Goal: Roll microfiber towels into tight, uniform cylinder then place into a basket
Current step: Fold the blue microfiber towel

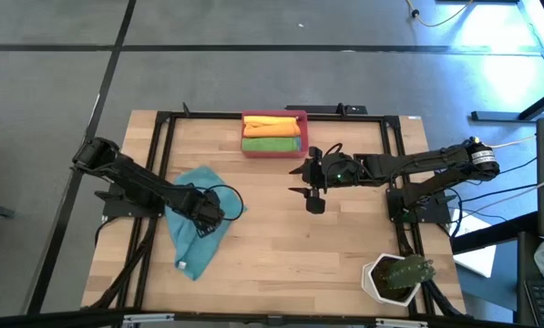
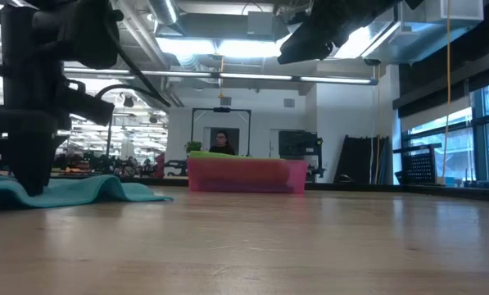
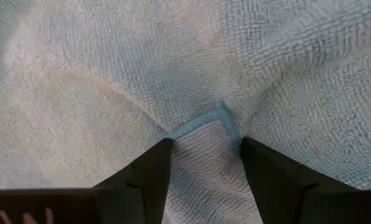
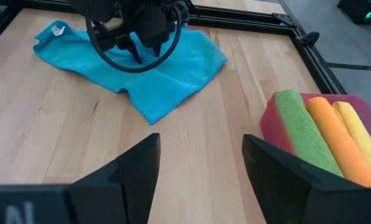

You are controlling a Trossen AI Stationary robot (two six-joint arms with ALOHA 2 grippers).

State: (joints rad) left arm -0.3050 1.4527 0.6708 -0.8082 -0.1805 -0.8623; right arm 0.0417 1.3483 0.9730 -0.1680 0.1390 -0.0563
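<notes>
From above: pale planked wood table (image 1: 281, 246) inside a black frame; at twelve o'clock, a small red-pink plastic basket (image 1: 273, 118) packed with three soft rolls, yellow (image 1: 272, 120), orange (image 1: 272, 130) and green (image 1: 272, 144). At nine o'clock, a teal towel (image 1: 191, 241), unrolled, rumpled, spread in a rough kite shape with a white tag at its near corner. Left arm angled in from the nine o'clock edge, left gripper (image 1: 205, 216) down on the towel's three o'clock side. Right arm stretched level from three o'clock toward centre, right gripper (image 1: 313, 198) tilted well off vertical, clear of the basket, well apart from the towel. At five o'clock, a white hexagonal pot (image 1: 392, 279) with a green plant. From table height: towel (image 2: 80, 192) lying low and wavy, left gripper (image 2: 29, 156) standing upright with its tip on the cloth; basket (image 2: 246, 175) translucent pink, far across the boards; right gripper (image 2: 326, 33) hanging high; a person (image 2: 221, 142) in the room behind. Left wrist: looped, nubby pile of the towel (image 3: 173, 74) filling the frame, a stitched hem corner (image 3: 219, 121) peaked between the two dark fingers (image 3: 141, 180), jaws parted, cloth not pinched. Right wrist: fingers (image 4: 129, 171) spread wide over bare wood, nothing between; fat plush rolls in the basket (image 4: 269, 124) beside them, towel (image 4: 166, 74) beyond under the left gripper (image 4: 135, 46).
</notes>
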